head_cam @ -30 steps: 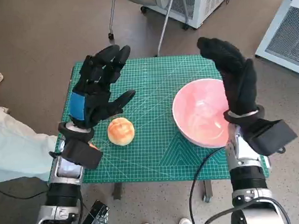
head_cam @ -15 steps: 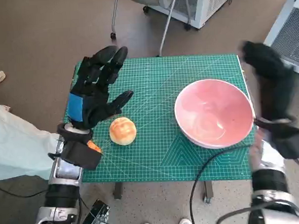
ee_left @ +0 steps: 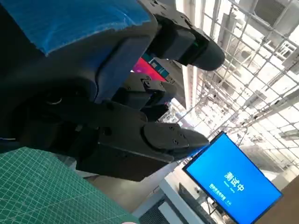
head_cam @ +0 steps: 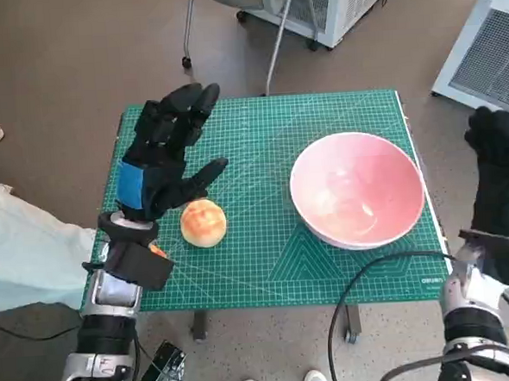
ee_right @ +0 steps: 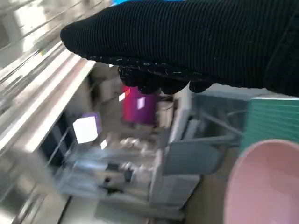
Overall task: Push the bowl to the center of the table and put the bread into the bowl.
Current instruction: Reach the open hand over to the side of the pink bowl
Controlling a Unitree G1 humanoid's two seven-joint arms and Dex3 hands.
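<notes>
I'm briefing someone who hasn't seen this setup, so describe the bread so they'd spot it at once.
Find the green cutting mat covering the small table. On the robot's left side of it, just beside the blue-taped left hand, sits the bread. It is a small round golden-brown bun, far smaller than the big pink bowl on the other side.

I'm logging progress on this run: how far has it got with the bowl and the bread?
Nothing looks finished. The pink round bowl sits toward the right side of the green cutting-mat table, not at its center, and is empty. The right gloved hand is raised beyond the table's right edge, clear of the bowl. The round golden bread lies on the mat, with the left hand open above it. Both steps remain.
</notes>
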